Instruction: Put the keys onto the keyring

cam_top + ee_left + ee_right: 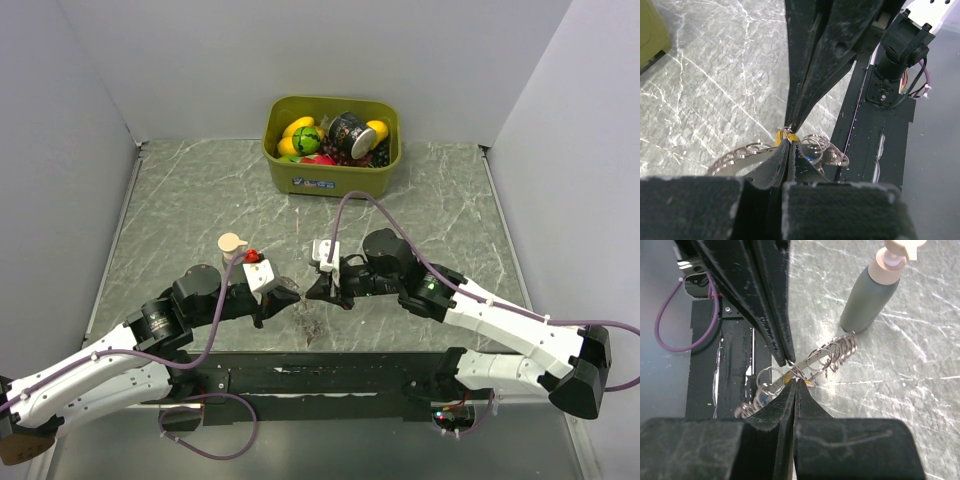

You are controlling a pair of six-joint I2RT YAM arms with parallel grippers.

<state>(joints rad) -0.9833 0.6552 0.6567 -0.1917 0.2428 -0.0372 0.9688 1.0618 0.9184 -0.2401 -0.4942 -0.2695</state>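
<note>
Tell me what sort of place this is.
Probably a robot lab test cell: a marble-patterned table boxed in by plain white walls, two robot arms bolted at its near edge, and an olive bin of fruit-like props at the back.

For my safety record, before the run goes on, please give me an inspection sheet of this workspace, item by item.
Surface: grey-green marbled tabletop; black strip at the near edge.
Job's things: silvery metal keyring of coiled loops between the two grippers; yellow key tag and blue key tag at it; red key not identified.
Clutter: olive-green plastic bin holding toy fruit; grey bottle with beige cap.
Grippers: left gripper and right gripper both shut, tips meeting at the keyring; what each pinches is unclear.
Cables: purple cables along both arms.
Surroundings: pale walls on three sides.
</note>
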